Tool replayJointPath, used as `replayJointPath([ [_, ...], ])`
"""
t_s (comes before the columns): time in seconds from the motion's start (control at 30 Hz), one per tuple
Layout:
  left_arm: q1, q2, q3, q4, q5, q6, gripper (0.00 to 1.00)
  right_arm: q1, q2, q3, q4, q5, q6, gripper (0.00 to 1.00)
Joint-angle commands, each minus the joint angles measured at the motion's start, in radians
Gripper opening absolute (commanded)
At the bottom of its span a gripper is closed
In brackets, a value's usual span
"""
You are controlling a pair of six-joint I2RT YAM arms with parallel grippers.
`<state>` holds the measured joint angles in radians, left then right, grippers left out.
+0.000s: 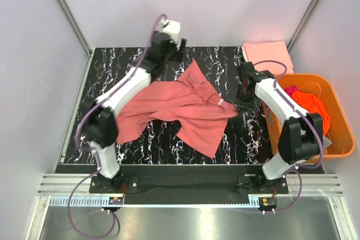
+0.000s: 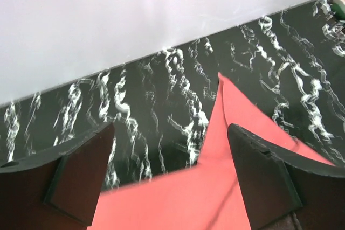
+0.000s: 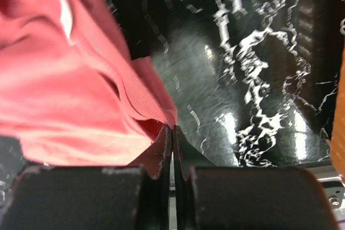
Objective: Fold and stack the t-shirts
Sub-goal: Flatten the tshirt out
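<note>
Quick note on how things were laid out. The salmon-pink shirt was spread out but rumpled in the middle of the black marbled surface. Its long axis ran roughly side to side, with one pointed flap sticking out toward the far edge and another toward the near edge.

The right fingers were closed tight at the shirt's right-hand end. The ribbed edge ran straight into the tips, so a pinch of cloth seemed to be held there, though only a sliver of it.

The left fingers were spread wide with nothing held. They were hovering at the far side, and the far pointed flap lay between and just beyond them. In the wrist view more pink cloth was seen right under them. So that far flap was much nearer the left arm, and the right end was already covered by the right arm.

The next move was judged to hinge on the left fingers reaching sideways to the shirt's left-hand end, not dropping straight down onto the cloth below them.

A paler peach-pink shirt was already folded flat in the far right corner. A bright orange shirt and a magenta shirt were bunched in the orange basket on the right, well apart from the spread shirt.
</note>
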<state>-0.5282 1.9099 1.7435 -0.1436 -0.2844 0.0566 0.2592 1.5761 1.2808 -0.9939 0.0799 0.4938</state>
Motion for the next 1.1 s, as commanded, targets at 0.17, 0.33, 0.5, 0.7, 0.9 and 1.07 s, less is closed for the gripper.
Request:
replayJointPath([
  [0.17,0.21,-0.711,-0.557,-0.246,0.131,-0.525,0.87,-0.054,0.11,0.117,-0.019,0.063,-0.023,0.09],
  [0.33,0.287,-0.966,-0.745,-0.522,0.057,-0.63,0.82,-0.086,0.136,0.201,0.0,0.129,-0.081,0.1],
  [0.5,0.385,-1.042,-0.84,-0.715,0.073,-0.811,0.78,-0.098,0.151,0.281,-0.002,0.107,-0.124,0.31],
  [0.7,0.456,-0.941,-0.901,-0.789,0.125,-0.937,0.84,-0.098,0.081,0.278,-0.02,0.009,-0.149,0.99],
  [0.9,0.527,-0.855,-0.95,-0.829,0.154,-1.061,0.83,-0.098,-0.053,0.132,-0.005,-0.346,-0.118,1.0],
  [1.07,0.589,-0.809,-1.004,-0.815,0.177,-1.129,0.67,-0.1,-0.128,0.032,0.02,-0.557,-0.09,1.0],
])
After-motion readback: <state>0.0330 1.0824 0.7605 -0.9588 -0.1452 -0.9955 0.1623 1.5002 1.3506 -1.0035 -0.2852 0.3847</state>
